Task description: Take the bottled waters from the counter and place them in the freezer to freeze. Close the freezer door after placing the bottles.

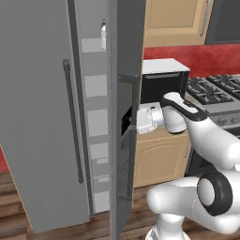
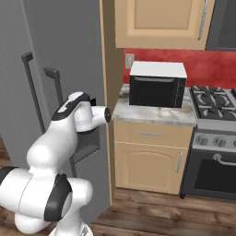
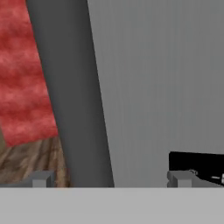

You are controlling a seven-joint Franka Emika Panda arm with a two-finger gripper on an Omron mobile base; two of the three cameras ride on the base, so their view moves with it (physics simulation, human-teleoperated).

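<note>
My hand (image 3: 109, 178) stands wide and empty against the freezer door (image 1: 123, 140), placed to push it; one bottle (image 1: 103, 36) sits inside, high behind that door.

Even, flat rendered light, soft shadows, no glare, coarse blocky hand view.

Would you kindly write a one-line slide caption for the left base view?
Robot arm reaches toward the half-open freezer door, a bottle shelved inside.
</note>
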